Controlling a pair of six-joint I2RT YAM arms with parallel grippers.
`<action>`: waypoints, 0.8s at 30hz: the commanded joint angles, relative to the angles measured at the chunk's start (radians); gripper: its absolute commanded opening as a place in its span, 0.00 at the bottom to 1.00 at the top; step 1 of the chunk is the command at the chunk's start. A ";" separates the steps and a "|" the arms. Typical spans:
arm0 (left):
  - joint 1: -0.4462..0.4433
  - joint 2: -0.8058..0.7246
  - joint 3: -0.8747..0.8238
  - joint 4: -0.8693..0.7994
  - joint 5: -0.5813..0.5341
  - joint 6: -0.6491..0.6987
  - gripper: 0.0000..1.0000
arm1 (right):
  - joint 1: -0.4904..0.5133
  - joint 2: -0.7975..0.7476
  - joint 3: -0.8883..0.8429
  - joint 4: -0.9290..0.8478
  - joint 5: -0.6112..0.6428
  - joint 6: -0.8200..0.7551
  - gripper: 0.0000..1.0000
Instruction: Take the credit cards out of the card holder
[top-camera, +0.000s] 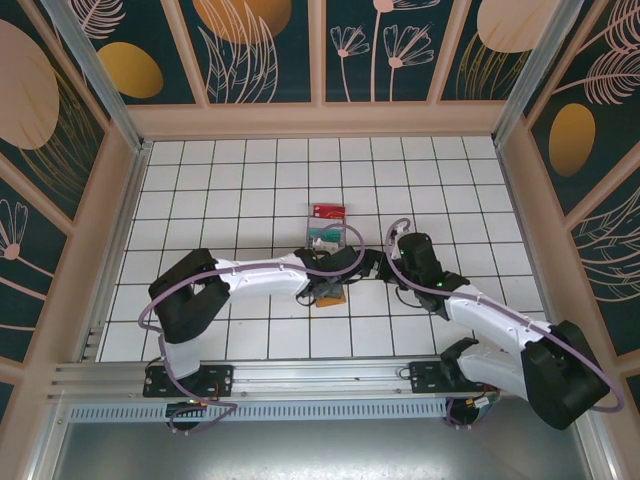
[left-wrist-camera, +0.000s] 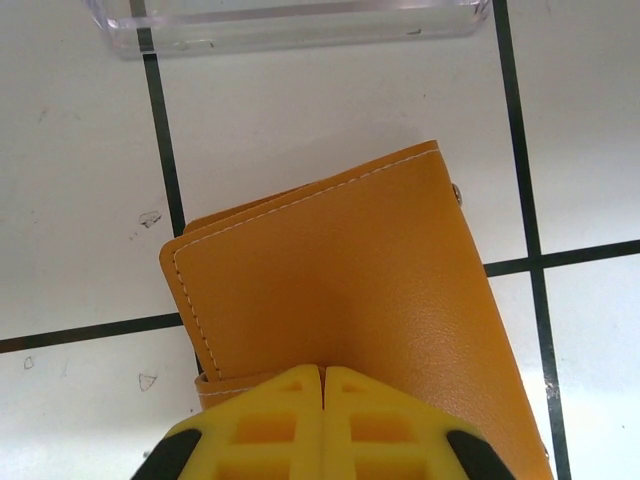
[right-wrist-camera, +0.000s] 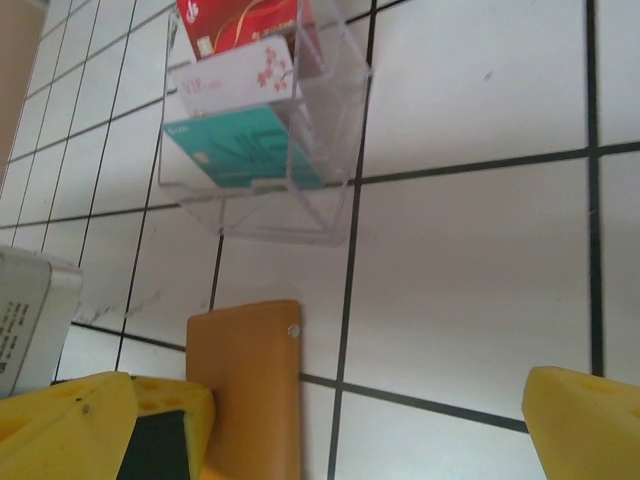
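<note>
At the near edge of the card holder (left-wrist-camera: 340, 270), the left gripper (left-wrist-camera: 322, 400) has its yellow fingers pressed together with no gap. Whether a leather flap is pinched between them I cannot tell. The holder lies folded shut, flat on the white tiled table (left-wrist-camera: 90, 150), stitched orange cover upward. Just beside it the right gripper (right-wrist-camera: 362, 395) hovers with its jaws wide apart, holding nothing. Beyond the holder stands a clear tray (right-wrist-camera: 290, 215) with a red card (right-wrist-camera: 240, 20), a white card (right-wrist-camera: 235, 75) and a teal card (right-wrist-camera: 240, 150) in it. To my eye the step in hand is getting the cover open. The way to do that well is to catch the top flap alone and peel it up slowly, letting the right fingers pin the lower half so the holder neither slides nor lifts off the tiles.
</note>
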 joint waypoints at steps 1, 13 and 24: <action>0.002 -0.022 -0.053 -0.009 -0.023 -0.008 0.00 | 0.011 0.045 0.026 0.063 -0.114 0.010 0.94; 0.004 -0.168 -0.152 0.138 -0.012 -0.019 0.00 | 0.025 0.290 0.037 0.297 -0.394 0.094 0.58; 0.003 -0.215 -0.179 0.161 -0.009 -0.028 0.00 | 0.037 0.490 0.117 0.351 -0.491 0.096 0.37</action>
